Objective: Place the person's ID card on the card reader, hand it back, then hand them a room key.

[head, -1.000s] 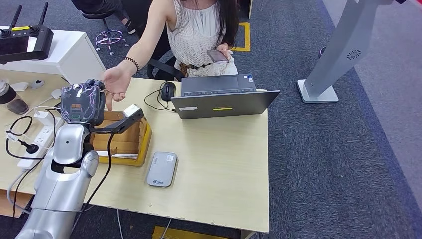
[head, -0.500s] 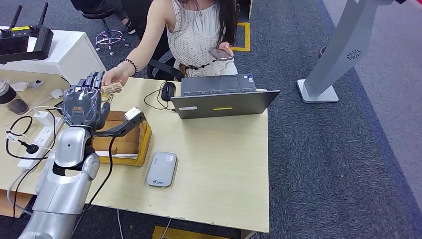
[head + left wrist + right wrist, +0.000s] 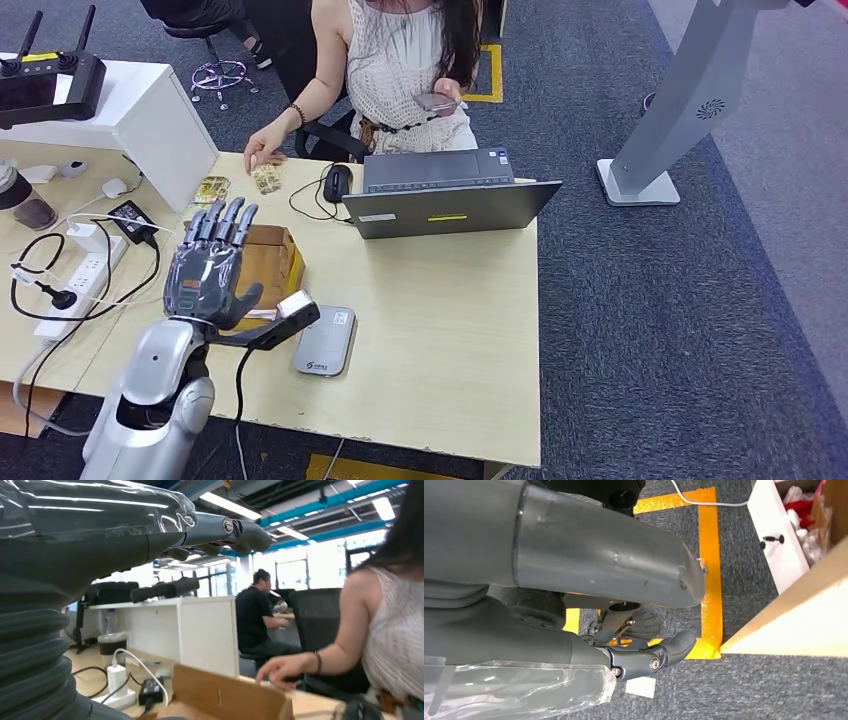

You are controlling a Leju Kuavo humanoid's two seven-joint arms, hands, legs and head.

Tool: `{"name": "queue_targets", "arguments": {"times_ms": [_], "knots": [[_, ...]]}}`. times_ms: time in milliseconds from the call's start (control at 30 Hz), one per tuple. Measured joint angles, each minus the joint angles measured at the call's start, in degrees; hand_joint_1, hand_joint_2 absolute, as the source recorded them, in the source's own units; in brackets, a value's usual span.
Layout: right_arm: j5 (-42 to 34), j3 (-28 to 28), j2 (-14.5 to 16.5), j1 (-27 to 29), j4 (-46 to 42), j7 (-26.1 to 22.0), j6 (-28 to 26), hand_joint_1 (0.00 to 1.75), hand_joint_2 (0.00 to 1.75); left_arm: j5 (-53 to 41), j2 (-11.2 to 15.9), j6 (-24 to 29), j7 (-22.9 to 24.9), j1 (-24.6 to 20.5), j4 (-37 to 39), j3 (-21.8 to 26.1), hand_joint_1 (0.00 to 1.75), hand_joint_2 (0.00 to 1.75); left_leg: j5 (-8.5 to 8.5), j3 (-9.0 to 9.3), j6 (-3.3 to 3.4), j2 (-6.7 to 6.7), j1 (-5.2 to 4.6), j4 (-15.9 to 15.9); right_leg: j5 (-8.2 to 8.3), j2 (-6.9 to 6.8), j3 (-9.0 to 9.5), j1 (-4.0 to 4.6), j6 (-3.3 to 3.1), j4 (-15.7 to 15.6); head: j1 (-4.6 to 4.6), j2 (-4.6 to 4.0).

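My left hand (image 3: 211, 266) hovers palm-down over the wooden box (image 3: 273, 258) with its fingers spread and nothing in it. In the left wrist view its fingers (image 3: 216, 529) stretch out above the box's edge (image 3: 231, 698). The grey card reader (image 3: 326, 340) lies flat on the desk just right of my wrist, with no card on it. The person's hand (image 3: 264, 156) rests at the far desk edge on a patterned card (image 3: 267, 181); a second card (image 3: 212, 188) lies to its left. My right hand (image 3: 644, 661) hangs beside the desk over the carpet, fingers loose and holding nothing.
A grey laptop (image 3: 449, 196) and a black mouse (image 3: 338, 182) sit at the back of the desk. A power strip and cables (image 3: 75, 268) lie at the left, by a white partition (image 3: 165, 128). The person (image 3: 405, 60) sits opposite, phone in the other hand.
My left hand has drawn back from the person's hand toward me and now hovers over the box, empty. The person took the card and lowered it to the far desk edge.
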Motion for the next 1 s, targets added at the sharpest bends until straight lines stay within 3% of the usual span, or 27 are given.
{"name": "queue_targets", "arguments": {"times_ms": [233,467,1000], "knots": [[0.5,-1.5,0.0,0.1,0.0,0.1,0.1,0.00,0.00,0.2,1.0,-2.7,5.6,4.6,-1.1,-0.8,0.00,1.75,0.01,0.00,0.00,0.00,0.00,0.0,0.01,0.00,0.01,0.00,0.00,0.0,0.01,0.00],[1.0,-2.0,0.0,0.1,0.0,0.3,-0.2,0.00,0.00,-3.4,-0.9,-0.5,14.5,7.1,-1.2,-0.7,0.00,1.75,0.01,-0.01,0.00,-0.02,0.00,0.0,0.01,-0.01,0.02,-0.01,0.01,0.0,0.01,0.00],[2.3,-2.8,0.0,0.4,0.0,0.7,-0.6,0.00,0.00,-4.4,-4.9,1.6,16.1,10.2,-2.0,1.7,0.00,1.75,0.01,-0.03,0.00,-0.03,0.00,0.0,0.01,-0.04,0.02,0.00,0.01,0.0,0.01,0.00]]}}
